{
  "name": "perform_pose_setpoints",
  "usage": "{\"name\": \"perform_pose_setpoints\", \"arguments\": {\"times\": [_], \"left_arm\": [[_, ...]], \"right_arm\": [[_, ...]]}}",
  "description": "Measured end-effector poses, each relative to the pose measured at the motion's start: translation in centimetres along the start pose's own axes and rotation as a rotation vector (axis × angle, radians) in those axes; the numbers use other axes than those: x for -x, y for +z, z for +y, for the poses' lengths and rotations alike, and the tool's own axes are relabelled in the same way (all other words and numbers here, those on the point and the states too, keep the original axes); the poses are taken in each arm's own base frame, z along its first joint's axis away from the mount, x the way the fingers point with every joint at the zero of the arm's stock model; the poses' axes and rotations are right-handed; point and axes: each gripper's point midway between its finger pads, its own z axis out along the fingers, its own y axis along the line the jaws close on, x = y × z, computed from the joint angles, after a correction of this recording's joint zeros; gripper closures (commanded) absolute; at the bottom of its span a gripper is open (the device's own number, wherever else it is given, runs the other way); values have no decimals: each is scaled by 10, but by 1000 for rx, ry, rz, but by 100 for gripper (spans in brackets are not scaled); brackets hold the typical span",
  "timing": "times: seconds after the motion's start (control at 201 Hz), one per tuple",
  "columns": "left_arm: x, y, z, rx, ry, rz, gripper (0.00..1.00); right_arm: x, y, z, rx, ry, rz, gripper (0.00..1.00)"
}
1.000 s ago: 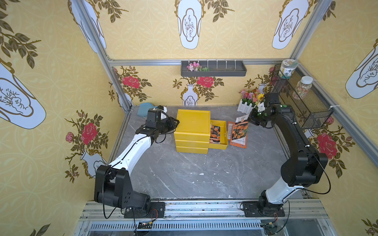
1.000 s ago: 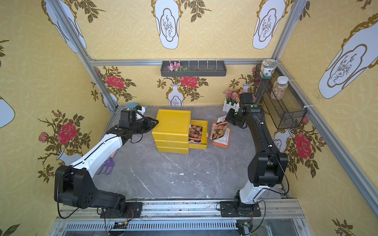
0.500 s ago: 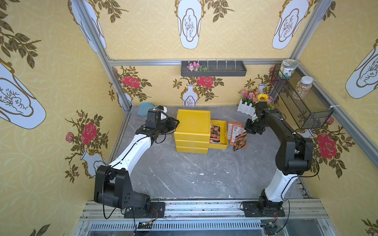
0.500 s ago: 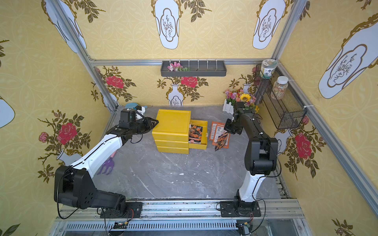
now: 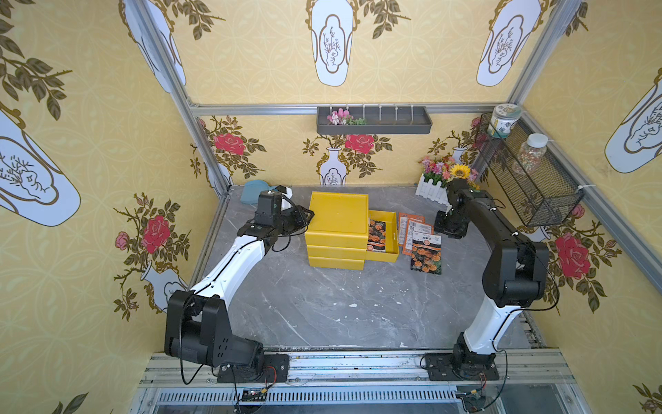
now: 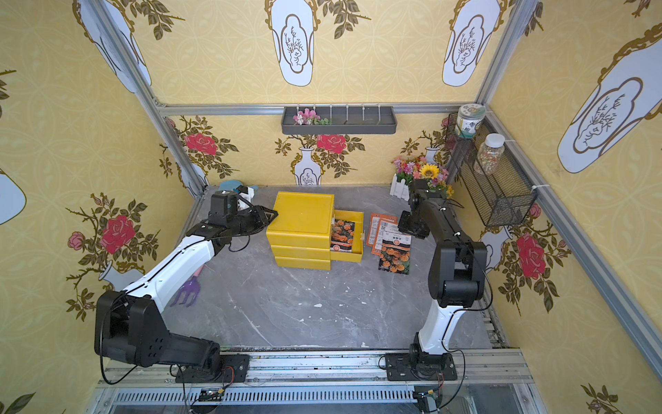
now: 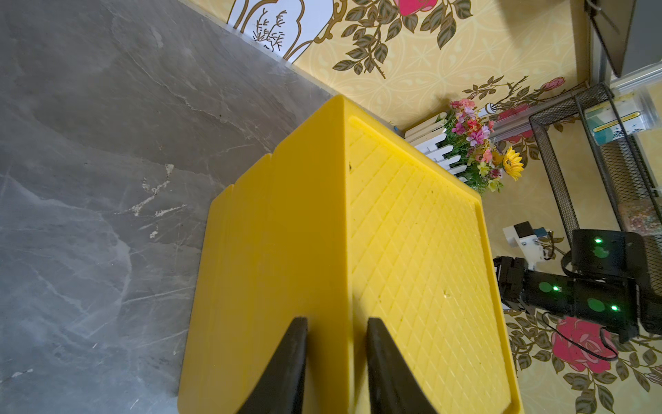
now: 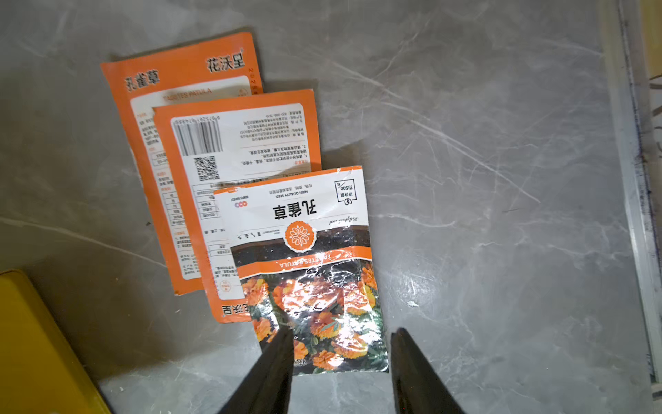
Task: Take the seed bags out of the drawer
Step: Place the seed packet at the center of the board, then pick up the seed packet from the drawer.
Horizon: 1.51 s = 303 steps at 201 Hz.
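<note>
Left hand [image 7: 336, 319]: clamped narrowly on yellow cabinet [image 5: 338, 215] top edge.
Right hand [image 8: 342, 331]: parted, nothing held.
Seed bags [image 5: 419, 240]: three overlapped on tabletop [image 5: 340, 304], right of drawer.
Drawer [image 5: 394, 233]: pulled open, one seed bag [image 5: 377, 234] inside.

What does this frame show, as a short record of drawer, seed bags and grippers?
Middle drawer: open
Seed bag in drawer: one visible, flower side up
Seed bags outside: three, overlapping on the table beside the drawer
Right gripper: open above those bags, empty
Left gripper: astride the yellow drawer unit top edge; grip unclear
</note>
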Motion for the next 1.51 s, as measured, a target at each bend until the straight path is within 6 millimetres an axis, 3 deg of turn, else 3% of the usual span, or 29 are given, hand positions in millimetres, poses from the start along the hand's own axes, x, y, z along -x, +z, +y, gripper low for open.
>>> {"name": "perform_pose_setpoints", "arguments": {"times": [0.144,0.254,0.379,0.553,0.628,0.902,1.265,1.509], "left_arm": [[0,-1,0,2,0,-2,68],[0,0,0,4,-3,3,68],[1,1,0,5,-5,5,68],[0,1,1,5,-5,6,68],[0,0,0,2,-5,0,68],[-1,-1,1,-10,-14,-19,68],[-1,-1,1,-13,-15,-25,68],[-1,-3,1,-10,-16,-25,68]], "right_arm": [[1,-29,43,84,-56,-56,52],[-8,-51,89,173,-116,-72,53],[-23,-68,132,254,-170,-74,61],[-48,-65,173,302,-207,-30,84],[-62,-55,185,320,-210,22,86],[-86,-25,219,342,-217,103,86],[-95,19,221,300,-178,164,85],[-96,30,232,352,-150,180,88]]}}
